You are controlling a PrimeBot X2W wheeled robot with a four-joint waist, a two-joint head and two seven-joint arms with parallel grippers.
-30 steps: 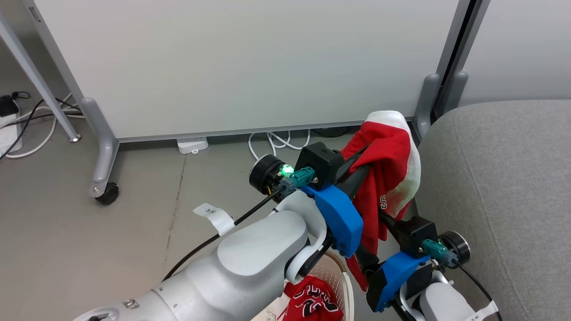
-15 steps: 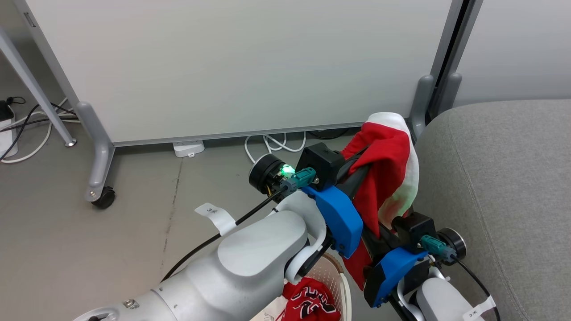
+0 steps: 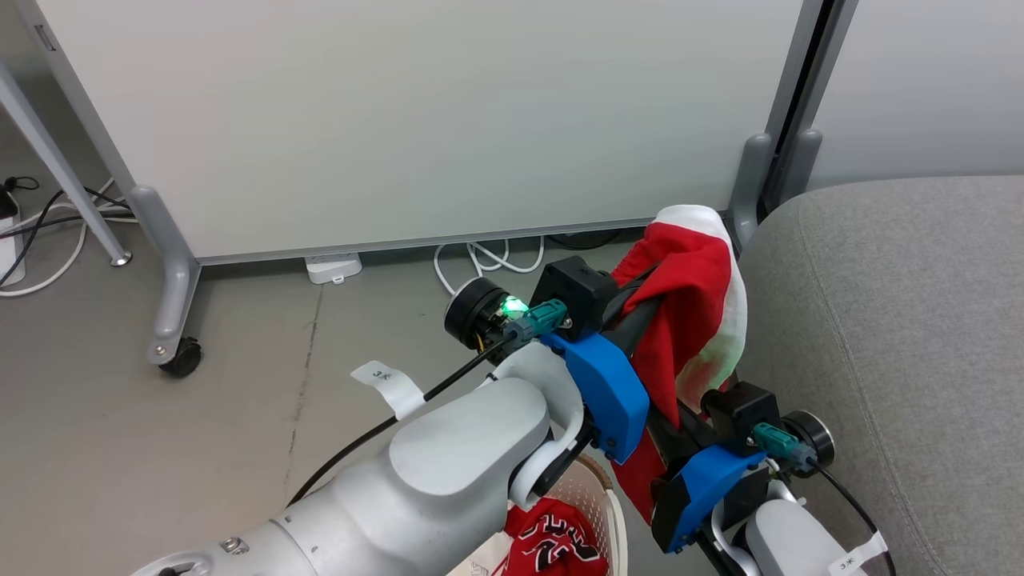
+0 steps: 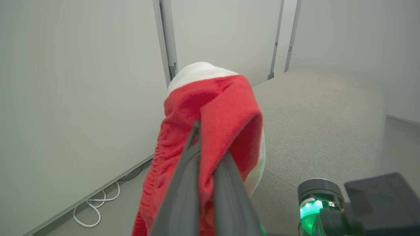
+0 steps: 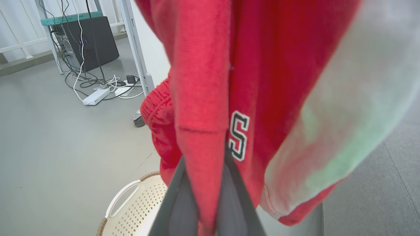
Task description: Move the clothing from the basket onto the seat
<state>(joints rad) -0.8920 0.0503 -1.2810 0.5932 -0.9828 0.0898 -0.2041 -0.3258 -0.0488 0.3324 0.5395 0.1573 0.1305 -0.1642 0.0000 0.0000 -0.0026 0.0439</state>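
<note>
Just beside the sofa point(image 3: 896, 320), at 9 o'clock from its rounded edge in the head view, a red garment point(image 3: 688, 296) with white trim is hanging in the air. Both grippers are clamping it: the left gripper point(image 4: 210, 146) is pinching a fold near the top, and the right gripper point(image 5: 203, 164) is squeezing the cloth lower down. At 6 o'clock below them, the basket point(image 3: 614, 512) is sitting on the floor point(image 3: 240, 400), with a lettered red jersey point(image 3: 556, 544) lying inside.
</note>
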